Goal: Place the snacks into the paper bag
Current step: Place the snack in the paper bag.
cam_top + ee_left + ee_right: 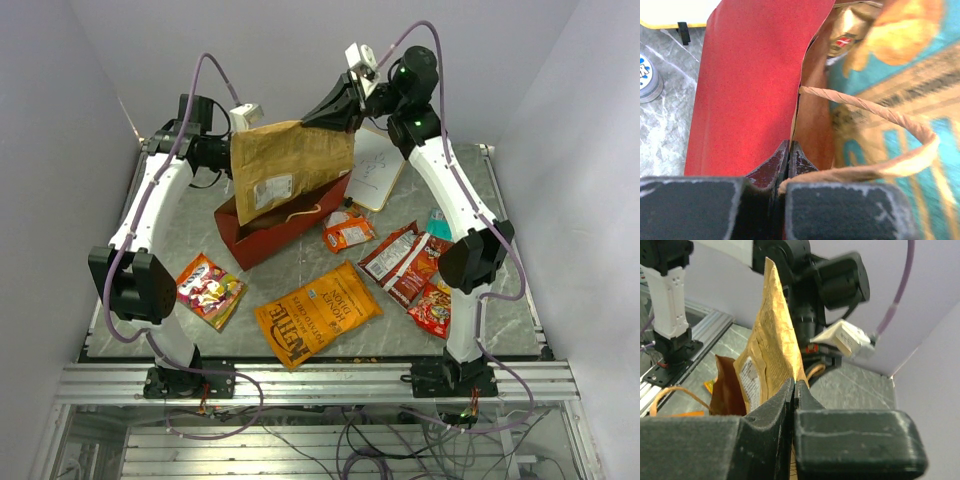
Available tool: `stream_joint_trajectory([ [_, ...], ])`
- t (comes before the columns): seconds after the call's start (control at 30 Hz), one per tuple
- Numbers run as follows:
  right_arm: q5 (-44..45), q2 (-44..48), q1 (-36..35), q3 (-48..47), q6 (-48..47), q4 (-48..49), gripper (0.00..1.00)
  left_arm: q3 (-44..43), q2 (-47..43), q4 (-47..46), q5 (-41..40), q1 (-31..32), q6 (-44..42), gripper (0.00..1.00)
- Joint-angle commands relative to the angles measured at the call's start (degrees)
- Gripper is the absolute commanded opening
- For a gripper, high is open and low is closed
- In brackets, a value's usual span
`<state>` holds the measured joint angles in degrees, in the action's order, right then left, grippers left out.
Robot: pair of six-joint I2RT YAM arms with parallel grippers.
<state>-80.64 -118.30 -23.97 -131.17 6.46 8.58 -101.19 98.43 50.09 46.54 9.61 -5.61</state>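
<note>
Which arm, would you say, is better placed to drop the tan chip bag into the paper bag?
Right: the right gripper is shut on the tan chip bag over the paper bag; the left gripper pinches its rim.

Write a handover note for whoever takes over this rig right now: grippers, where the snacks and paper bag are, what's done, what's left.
Left gripper: shut on the paper bag rim, holding it open.
Right gripper: shut on the tan chip bag, lower end in the bag's mouth.
Done: a gold packet is inside the paper bag.
Left: release the tan bag, then load the orange Kettle chip bag and the smaller packets around it.
</note>
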Motion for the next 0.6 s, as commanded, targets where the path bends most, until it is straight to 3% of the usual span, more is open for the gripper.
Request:
stream_joint_trajectory([
  [0.0, 2.2, 2.2, 1.3, 1.1, -13.1, -13.0, 0.00, -2.7, -0.1, 1.3, 0.9, 0.5, -0.8, 0.07],
  [0.37, 6.4, 7.8, -0.4, 6.1, -38.1, -35.3, 0.00, -2.9, 0.2, 0.5, -3.9, 0.5, 0.7, 0.07],
  [0.57, 12.1, 10.5, -5.8, 10.6, -56.3, -51.1, 0.00, -3.0, -0.2, 0.0, -6.5, 0.5, 0.1, 0.07],
])
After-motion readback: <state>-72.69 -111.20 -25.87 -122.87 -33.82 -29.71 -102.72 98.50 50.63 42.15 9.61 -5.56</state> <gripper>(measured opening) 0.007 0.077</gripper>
